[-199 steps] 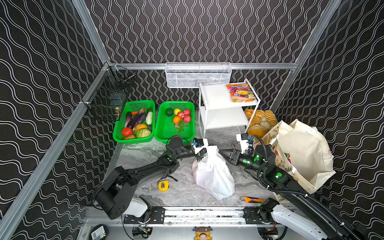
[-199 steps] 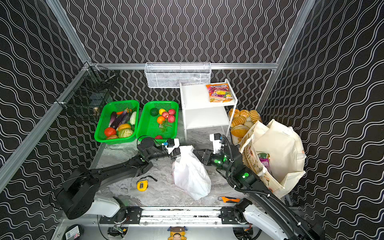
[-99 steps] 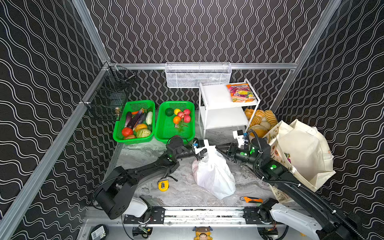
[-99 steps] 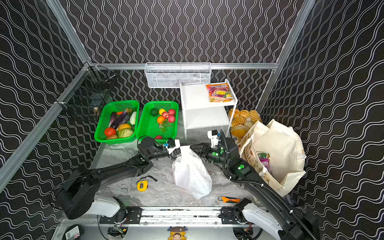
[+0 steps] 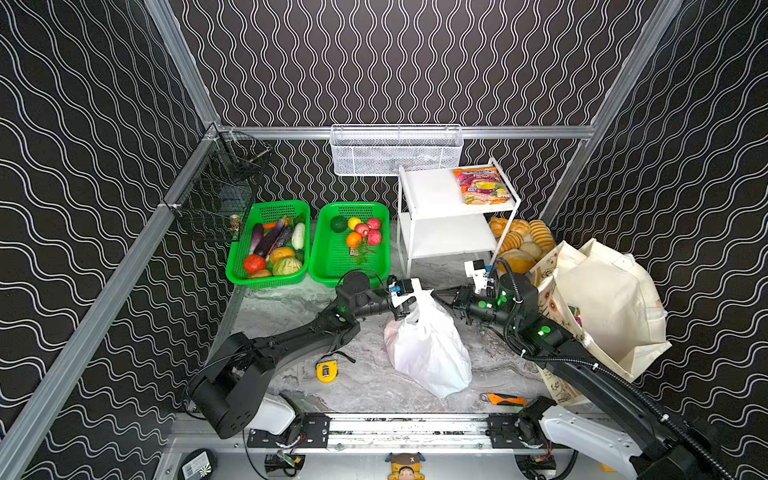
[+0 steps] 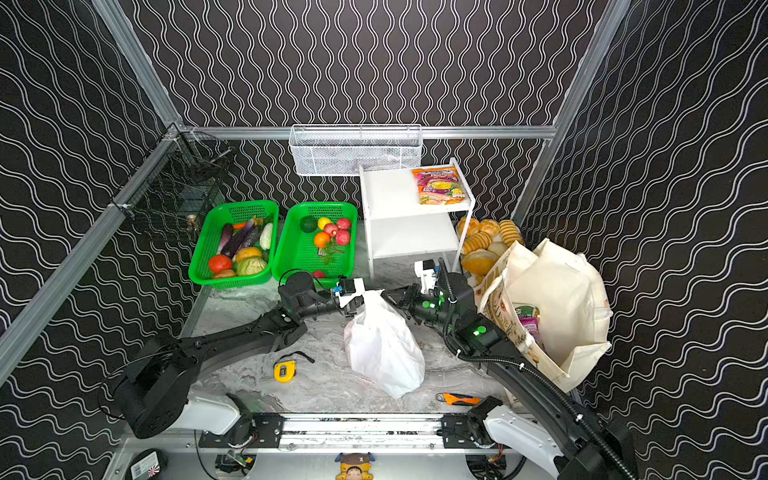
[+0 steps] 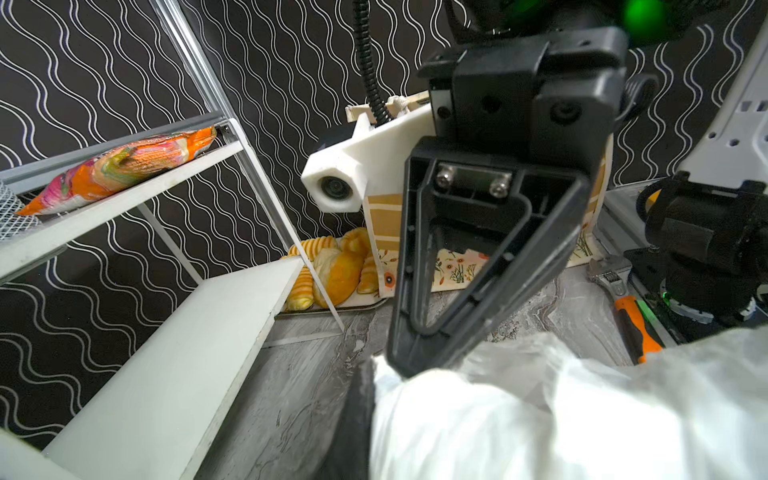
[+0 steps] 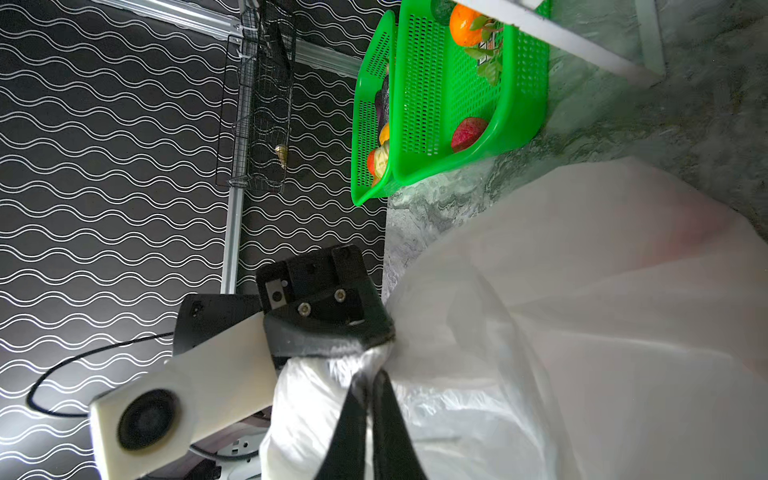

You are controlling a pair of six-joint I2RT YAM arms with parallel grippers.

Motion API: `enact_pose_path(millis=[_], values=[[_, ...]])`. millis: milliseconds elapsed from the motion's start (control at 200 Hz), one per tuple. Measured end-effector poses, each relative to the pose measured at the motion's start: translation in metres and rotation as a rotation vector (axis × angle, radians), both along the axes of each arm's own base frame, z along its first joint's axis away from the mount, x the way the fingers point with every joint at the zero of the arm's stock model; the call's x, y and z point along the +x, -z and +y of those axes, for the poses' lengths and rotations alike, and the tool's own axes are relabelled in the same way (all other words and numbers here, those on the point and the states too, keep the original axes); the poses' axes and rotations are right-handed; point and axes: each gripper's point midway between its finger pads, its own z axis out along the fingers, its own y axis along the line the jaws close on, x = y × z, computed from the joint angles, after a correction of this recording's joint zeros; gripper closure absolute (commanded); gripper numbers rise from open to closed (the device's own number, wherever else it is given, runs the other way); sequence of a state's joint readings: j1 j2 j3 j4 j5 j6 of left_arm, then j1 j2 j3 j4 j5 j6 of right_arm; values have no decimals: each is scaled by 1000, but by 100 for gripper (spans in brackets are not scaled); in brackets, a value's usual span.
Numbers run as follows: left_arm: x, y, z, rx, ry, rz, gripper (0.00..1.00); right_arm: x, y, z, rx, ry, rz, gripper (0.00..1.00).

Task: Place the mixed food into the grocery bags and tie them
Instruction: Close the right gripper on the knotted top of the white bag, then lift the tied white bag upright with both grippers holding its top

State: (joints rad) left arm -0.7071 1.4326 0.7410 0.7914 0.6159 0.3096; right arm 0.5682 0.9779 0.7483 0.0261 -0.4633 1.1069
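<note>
Left gripper [image 8: 380, 347] is clamping the bunched neck of the bag [image 5: 428, 353], jaws closed tight on gathered film. Right gripper [image 7: 415, 361] is meeting it from the opposite side, jaws pressed together, tips sinking into the same bunch. It looks to be nipping a fold, though how much film it has I cannot tell. In both top views the two are sitting almost tip to tip above the bag.

Step in hand, as I am reading it: tying the bag. Doing it well is going to mean:
- each gripper taking its own handle, not one shared wad
- drawing apart gently, so the thin film is not tearing
- holding the neck up, so the load is sitting low
- leaving enough slack for a loop when crossing over

Bag is standing mid-table between the arms, leaning, bulging low and narrowing upward. It is thin, white, crinkled and half-clear. A faint pink shape is showing through its wall in the right wrist view; the rest of the contents are hidden.

Tote [image 5: 602, 299] is slumping by the right wall, mouth gaping, with a can [image 6: 524, 311] and a purple packet [image 6: 531, 326] peeking out. Fruit [image 5: 361, 232] is lying in a basket [image 5: 332, 270], and an orange packet [image 5: 482, 187] is lying on the shelf [image 5: 432, 187], not yet bagged
</note>
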Motion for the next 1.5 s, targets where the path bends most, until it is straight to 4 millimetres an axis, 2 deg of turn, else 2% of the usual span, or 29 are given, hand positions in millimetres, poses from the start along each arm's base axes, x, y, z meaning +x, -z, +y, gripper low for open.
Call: enact_pose_path(millis=[70,135,220,295,330,400,486,616,741,931,1116,1206,1276,1341,1422,1502], values=[[0,0,0,4,-1,-4,85,0,0,-1,-5,7,-2,100],[1,1,0,9,-7,-4,75,0,2,-3,-18,11,-10,100],[2,1,1,16,-18,0,75,0,2,-6,-25,26,-11,100],[-2,2,2,28,-11,-13,60,3,1,-9,-32,49,-30,100],[-4,2,2,28,-7,-13,58,3,0,-10,-35,53,-40,100],[-6,4,3,36,-6,-4,63,5,-1,-12,-43,65,-56,100],[-7,6,4,46,-6,6,81,5,-2,-13,-53,67,-74,100],[-8,8,5,47,-7,8,100,6,0,-16,-86,76,-94,100],[-9,7,5,41,-2,2,100,7,-1,-21,-141,88,-118,100],[-11,11,6,29,1,-7,100,4,-5,-28,-163,101,-171,75],[-10,9,3,-8,25,-3,100,7,11,-41,-87,136,-134,70],[-9,9,2,-26,40,16,100,8,11,-43,-62,119,-125,71],[-5,8,4,-45,39,33,100,3,6,-42,-73,88,-158,82],[-2,7,5,-62,48,45,100,-4,5,-41,-99,52,-226,98],[3,5,4,-77,45,59,100,-18,27,-41,-150,5,-262,100],[4,1,2,-86,59,73,100,-33,48,-30,-191,-74,-271,100]])
